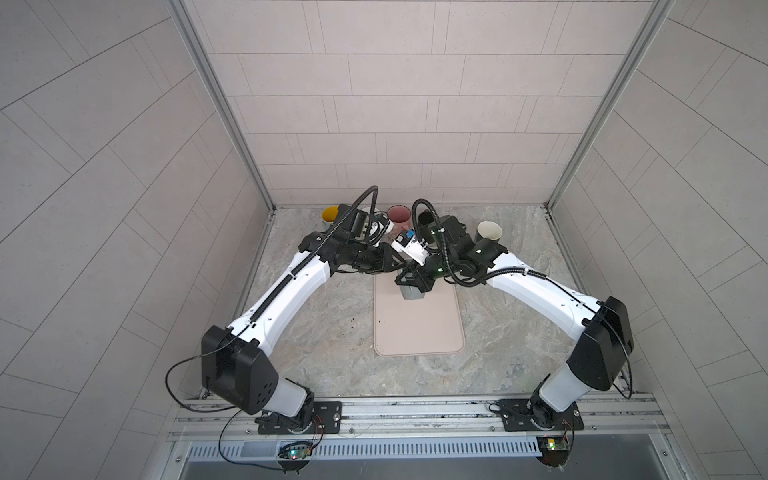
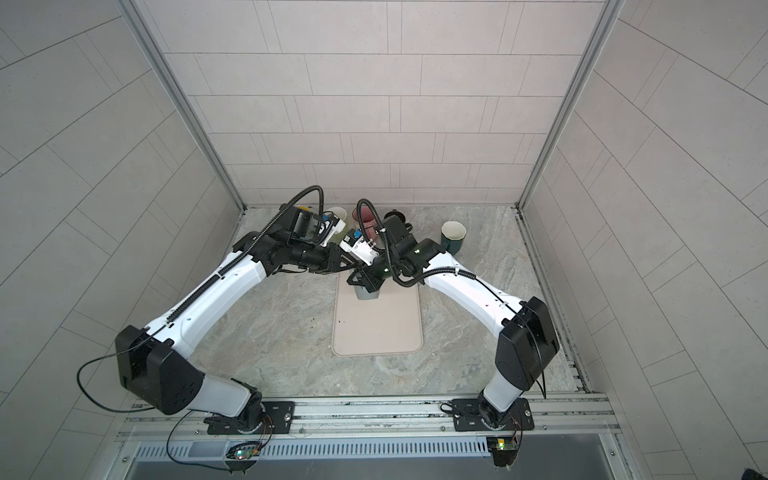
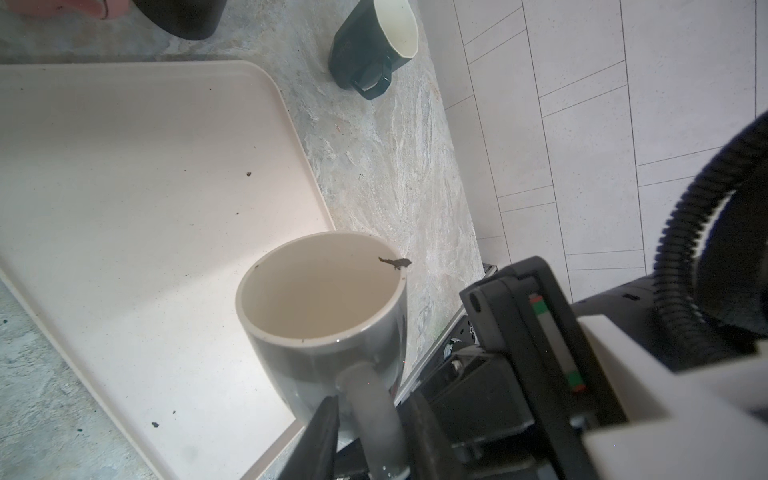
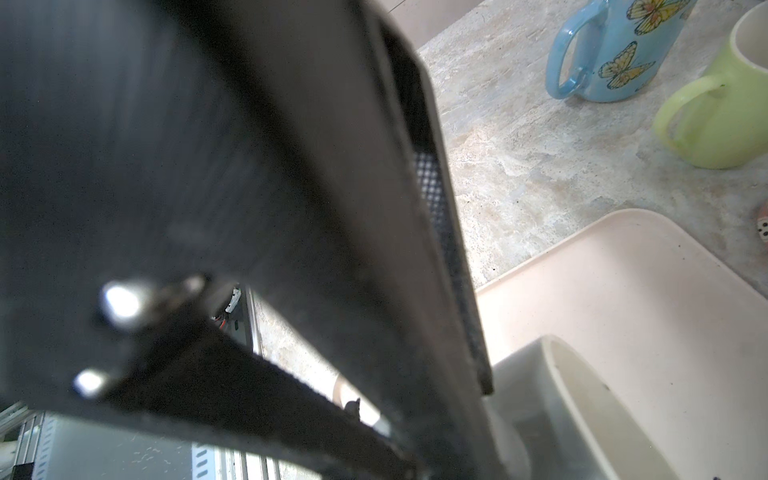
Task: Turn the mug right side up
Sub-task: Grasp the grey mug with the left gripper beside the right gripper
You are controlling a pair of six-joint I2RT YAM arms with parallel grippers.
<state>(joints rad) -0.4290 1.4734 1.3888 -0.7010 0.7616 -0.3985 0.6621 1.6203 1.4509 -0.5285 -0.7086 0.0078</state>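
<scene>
Left gripper (image 3: 372, 411) straddles the mug's (image 3: 324, 316) handle (image 3: 370, 386); whether it pinches, I cannot tell. Best clamp squarely so the mug cannot swing while turning.

No text, label, brand, number or sign was legible in any view.
</scene>
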